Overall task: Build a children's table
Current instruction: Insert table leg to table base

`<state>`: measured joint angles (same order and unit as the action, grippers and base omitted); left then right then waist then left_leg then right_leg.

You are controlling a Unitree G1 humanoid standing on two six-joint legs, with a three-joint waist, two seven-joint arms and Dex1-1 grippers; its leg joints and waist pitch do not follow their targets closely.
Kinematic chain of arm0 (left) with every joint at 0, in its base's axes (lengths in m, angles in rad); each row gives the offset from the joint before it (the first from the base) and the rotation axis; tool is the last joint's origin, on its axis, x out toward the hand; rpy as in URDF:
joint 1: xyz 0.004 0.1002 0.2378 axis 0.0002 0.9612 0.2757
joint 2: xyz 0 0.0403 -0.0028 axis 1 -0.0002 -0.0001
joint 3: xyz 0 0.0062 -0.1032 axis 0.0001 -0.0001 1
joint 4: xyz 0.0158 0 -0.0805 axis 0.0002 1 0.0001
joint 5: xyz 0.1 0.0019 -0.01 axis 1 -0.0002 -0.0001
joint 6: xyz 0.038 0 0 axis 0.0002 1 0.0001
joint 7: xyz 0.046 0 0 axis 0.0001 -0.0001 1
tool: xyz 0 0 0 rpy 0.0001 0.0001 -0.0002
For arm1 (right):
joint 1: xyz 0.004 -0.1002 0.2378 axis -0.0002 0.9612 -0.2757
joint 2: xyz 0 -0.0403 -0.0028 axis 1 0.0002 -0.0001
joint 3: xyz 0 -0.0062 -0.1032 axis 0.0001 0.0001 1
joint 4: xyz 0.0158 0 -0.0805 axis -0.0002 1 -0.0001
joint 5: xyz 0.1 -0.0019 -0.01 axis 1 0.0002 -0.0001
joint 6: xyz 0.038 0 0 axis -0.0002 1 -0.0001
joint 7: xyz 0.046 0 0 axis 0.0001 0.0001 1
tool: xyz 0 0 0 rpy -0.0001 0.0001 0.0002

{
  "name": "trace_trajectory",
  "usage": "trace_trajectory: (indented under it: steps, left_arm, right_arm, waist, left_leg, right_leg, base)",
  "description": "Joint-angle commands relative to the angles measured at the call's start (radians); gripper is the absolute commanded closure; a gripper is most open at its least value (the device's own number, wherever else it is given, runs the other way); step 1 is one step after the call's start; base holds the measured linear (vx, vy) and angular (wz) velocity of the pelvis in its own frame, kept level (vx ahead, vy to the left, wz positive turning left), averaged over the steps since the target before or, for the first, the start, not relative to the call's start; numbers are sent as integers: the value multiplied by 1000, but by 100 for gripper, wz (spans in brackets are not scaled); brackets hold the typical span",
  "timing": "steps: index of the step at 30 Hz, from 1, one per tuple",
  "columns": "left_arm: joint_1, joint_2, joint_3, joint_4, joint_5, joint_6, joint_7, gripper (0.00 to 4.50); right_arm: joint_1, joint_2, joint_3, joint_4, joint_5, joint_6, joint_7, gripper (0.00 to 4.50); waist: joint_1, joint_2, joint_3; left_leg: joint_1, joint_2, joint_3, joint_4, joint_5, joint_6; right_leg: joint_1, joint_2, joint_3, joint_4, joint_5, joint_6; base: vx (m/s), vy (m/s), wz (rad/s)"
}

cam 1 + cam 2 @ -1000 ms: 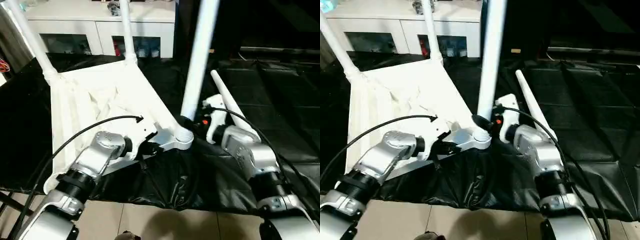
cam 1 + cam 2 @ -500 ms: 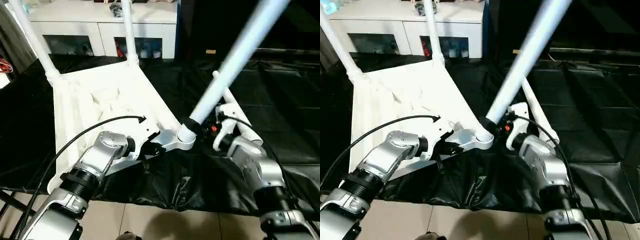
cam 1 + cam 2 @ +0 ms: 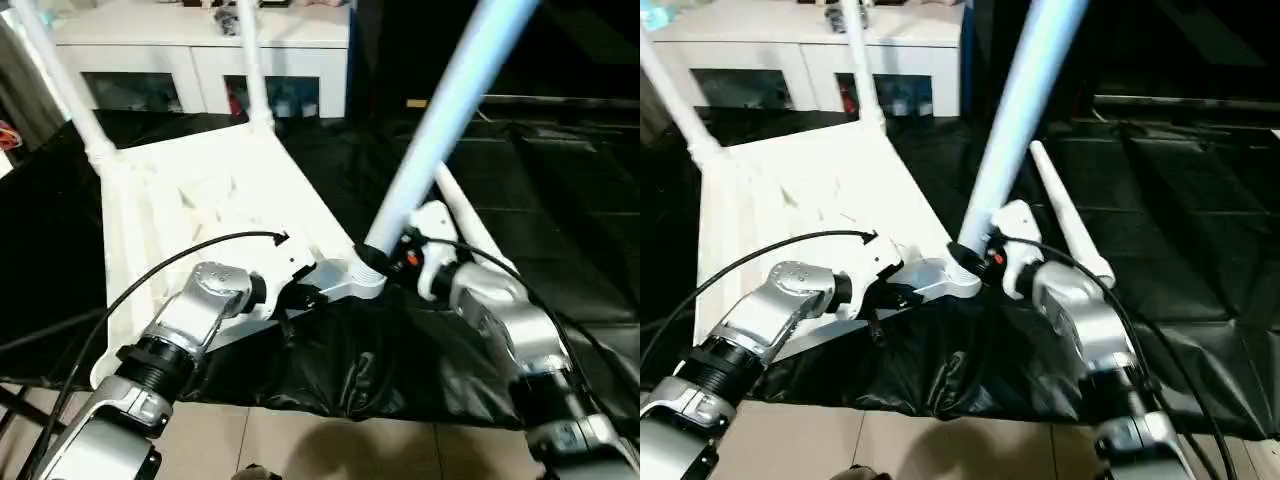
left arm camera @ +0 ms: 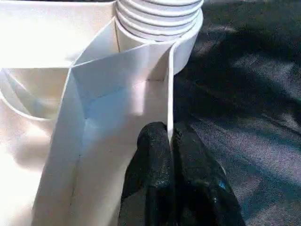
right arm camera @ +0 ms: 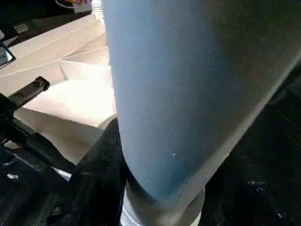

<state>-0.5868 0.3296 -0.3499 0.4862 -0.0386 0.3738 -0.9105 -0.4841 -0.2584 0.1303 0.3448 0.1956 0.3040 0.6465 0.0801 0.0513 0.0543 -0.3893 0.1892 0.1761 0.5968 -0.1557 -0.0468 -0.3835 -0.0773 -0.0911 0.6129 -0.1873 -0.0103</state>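
At the near edge of the black-covered tabletop (image 3: 560, 250), head views first: upturned white plastic rectangular table slab (image 3: 200, 190), ribbed underside up. Left claw (image 3: 300, 297) sits on the slab's near rim, just beside the rounded corner socket (image 3: 362, 282). Right claw (image 3: 392, 250) is on the other side of that socket, wrapped around the base of a long white tubular leg (image 3: 440, 120). The leg rises from the socket tilted, leaning away from the left claw. Two more white legs (image 3: 60, 80) stand in the slab's far corners, well beyond both claws. A fourth white leg with flared end (image 3: 1065, 225) lies loose on the black cover just behind the right claw. White cabinet (image 3: 200, 50) behind it all.

Left wrist view: left claw clenched, black fingers (image 4: 155, 155) pinching the slab's thin rim wall (image 4: 170, 94), one finger on each face. The leg's ribbed end (image 4: 157, 19) sits in the socket straight ahead of the fingertips, rings showing above the socket rim.

Right wrist view: right claw grasping the tilted leg; one black finger (image 5: 99, 179) presses against the tube's side low down, slab ribs beyond it.
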Motion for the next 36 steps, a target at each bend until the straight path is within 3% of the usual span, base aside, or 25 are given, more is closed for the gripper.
trace_trajectory:
  steps: [1,7,15,25,33,36]
  left_arm:
    - [-7,8,28,-39,-2,-25,-6,450]
    - [0,25,16,-60,3,-21,-28,450]
    - [6,51,0,-97,1,-27,-71,450]
    - [12,97,-33,-185,10,-13,-152,450]
    - [10,116,-53,-220,7,-14,-198,450]
    - [0,100,-27,-221,2,25,-156,450]
  right_arm:
    - [-17,-14,43,80,-48,48,20,262]
    - [-80,-30,83,165,-54,64,128,262]
    - [-114,-52,131,247,-72,45,245,262]
    - [-120,-82,205,268,-123,-7,369,262]
    - [-102,-86,211,263,-132,-31,388,263]
    - [-102,-54,174,297,-134,-52,304,263]
  waist:
    - [-6,-20,-62]
    - [-19,-24,-62]
    - [-17,-26,-62]
    - [-19,-30,-41]
    - [-18,-34,-37]
    - [-20,-34,-35]
  left_leg:
    - [26,39,-21,-75,-329,1]
    - [25,41,-22,-76,-345,-2]
    - [24,44,-19,-76,-315,8]
    - [32,48,-23,-87,-395,-16]
    - [30,49,-22,-91,-379,-10]
    - [31,49,-22,-92,-391,-15]
  right_leg:
    - [24,-79,51,-105,-461,-119]
    - [26,-79,52,-102,-438,-134]
    - [28,-78,54,-91,-359,-172]
    - [17,-77,58,-99,-407,-169]
    - [19,-78,61,-96,-377,-183]
    - [19,-79,61,-97,-394,-184]
  base:
    - [0,0,0]
    - [0,0,0]
    - [0,0,0]
    - [0,0,0]
    - [0,0,0]
    - [0,0,0]
